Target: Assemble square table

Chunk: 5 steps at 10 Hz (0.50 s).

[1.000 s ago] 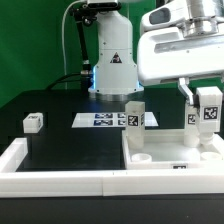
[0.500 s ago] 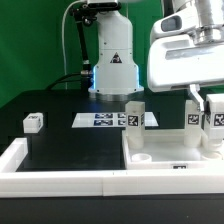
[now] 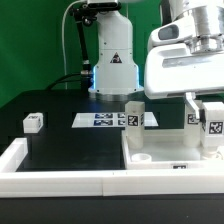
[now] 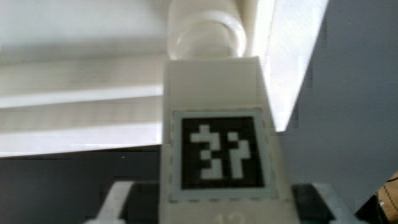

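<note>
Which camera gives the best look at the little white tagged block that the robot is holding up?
The wrist view: the leg fills the picture from close up, with its black-and-white tag facing the camera. The exterior view shows the same leg only small, at the exterior view's right edge.

Bench (image 3: 70, 150): black top, with a small white tagged block near the exterior view's left edge.
Marker board (image 3: 100, 120): thin white strip of black-and-white tags, lying flat on the bench near its middle.
Border wall (image 3: 60, 183): long, white, along the bench's near edge and up the exterior view's left side.
Backdrop (image 3: 30, 40): green, behind the bench.
</note>
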Each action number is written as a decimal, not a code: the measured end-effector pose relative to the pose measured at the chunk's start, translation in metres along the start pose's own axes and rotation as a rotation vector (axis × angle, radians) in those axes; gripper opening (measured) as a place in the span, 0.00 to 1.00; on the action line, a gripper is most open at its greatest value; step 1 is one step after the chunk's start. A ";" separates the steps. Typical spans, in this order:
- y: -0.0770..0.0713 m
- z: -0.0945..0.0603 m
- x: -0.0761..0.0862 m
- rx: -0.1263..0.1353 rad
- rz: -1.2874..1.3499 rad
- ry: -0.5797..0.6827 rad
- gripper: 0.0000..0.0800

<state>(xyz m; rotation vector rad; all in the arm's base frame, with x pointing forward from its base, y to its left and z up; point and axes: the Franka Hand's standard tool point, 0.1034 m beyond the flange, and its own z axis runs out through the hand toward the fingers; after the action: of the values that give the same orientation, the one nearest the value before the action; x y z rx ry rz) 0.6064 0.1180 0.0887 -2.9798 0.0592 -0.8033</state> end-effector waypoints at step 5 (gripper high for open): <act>0.002 0.010 -0.006 -0.018 -0.011 0.052 0.37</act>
<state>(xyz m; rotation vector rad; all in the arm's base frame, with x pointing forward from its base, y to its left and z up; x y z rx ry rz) 0.6062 0.1165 0.0766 -2.9783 0.0518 -0.8867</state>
